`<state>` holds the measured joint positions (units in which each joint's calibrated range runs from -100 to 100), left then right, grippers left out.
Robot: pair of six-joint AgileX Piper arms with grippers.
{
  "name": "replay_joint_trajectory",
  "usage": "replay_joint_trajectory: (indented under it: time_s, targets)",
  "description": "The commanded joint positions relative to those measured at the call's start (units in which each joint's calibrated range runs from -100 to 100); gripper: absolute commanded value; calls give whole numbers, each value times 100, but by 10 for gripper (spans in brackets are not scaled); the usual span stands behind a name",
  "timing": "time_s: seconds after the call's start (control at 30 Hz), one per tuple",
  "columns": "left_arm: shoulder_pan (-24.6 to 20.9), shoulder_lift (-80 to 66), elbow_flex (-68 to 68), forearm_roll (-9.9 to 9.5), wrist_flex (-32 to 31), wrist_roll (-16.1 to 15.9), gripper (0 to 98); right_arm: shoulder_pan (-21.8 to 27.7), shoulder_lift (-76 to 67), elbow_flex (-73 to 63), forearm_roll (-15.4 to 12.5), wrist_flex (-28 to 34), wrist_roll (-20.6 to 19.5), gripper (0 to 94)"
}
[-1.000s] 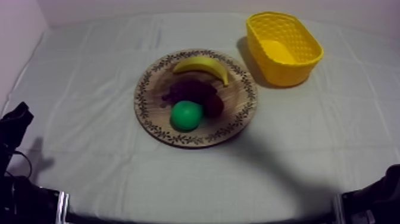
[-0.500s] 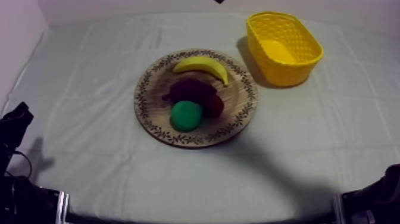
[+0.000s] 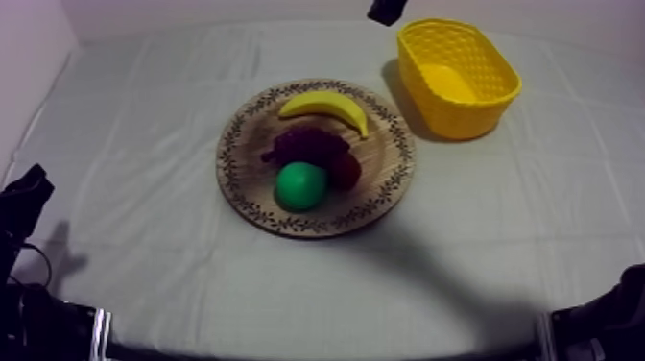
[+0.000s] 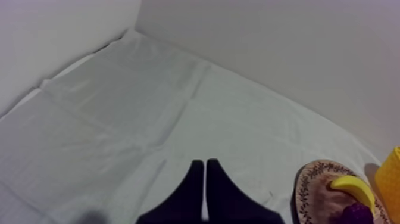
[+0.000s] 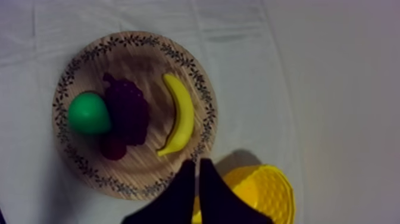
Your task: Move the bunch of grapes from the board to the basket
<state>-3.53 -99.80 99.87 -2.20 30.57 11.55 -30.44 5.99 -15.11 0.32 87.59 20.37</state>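
Observation:
The dark purple bunch of grapes (image 3: 307,145) lies on the round wooden board (image 3: 389,178), between a banana (image 3: 326,104), a green pear (image 3: 300,185) and a small red fruit (image 3: 346,171). The yellow basket (image 3: 459,72) stands to the board's right, farther back. My right gripper (image 3: 386,11) hangs high by the basket's far left corner. Its wrist view looks down on the grapes (image 5: 128,107), board (image 5: 77,59) and basket (image 5: 262,190), and its fingers (image 5: 196,162) lie together, shut on nothing. My left gripper (image 3: 27,192) rests at the table's left, its shut wedge (image 4: 204,162) over bare cloth.
In the right wrist view the banana (image 5: 180,116), pear (image 5: 88,113) and small red fruit (image 5: 113,146) crowd round the grapes. The left wrist view catches the board's edge (image 4: 309,190) with the banana (image 4: 354,187). Grey-white cloth spreads wide on the left and front.
The right gripper has come into the top view at its upper edge and moved lower, beside the basket's far left corner. Fruit, board, basket and left arm have not moved.

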Motion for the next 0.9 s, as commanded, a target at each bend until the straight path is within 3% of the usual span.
replay_joint_trajectory:
  time_s: [0.0,0.33,0.67,0.77,0.87]
  targets:
    - [2,-3,2,-2,-1,0,1,-6,10,21,21,-30,1,6]
    - [2,-3,2,-2,-1,0,1,-36,26,232,21,-241,13,35]
    - [2,-3,2,-2,-1,0,1,-28,21,489,-11,-351,-27,627]
    - [2,-3,2,-2,-1,0,1,-53,29,547,13,-353,-29,741]
    - [2,-3,2,-2,-1,0,1,-71,40,590,16,-386,-23,794]
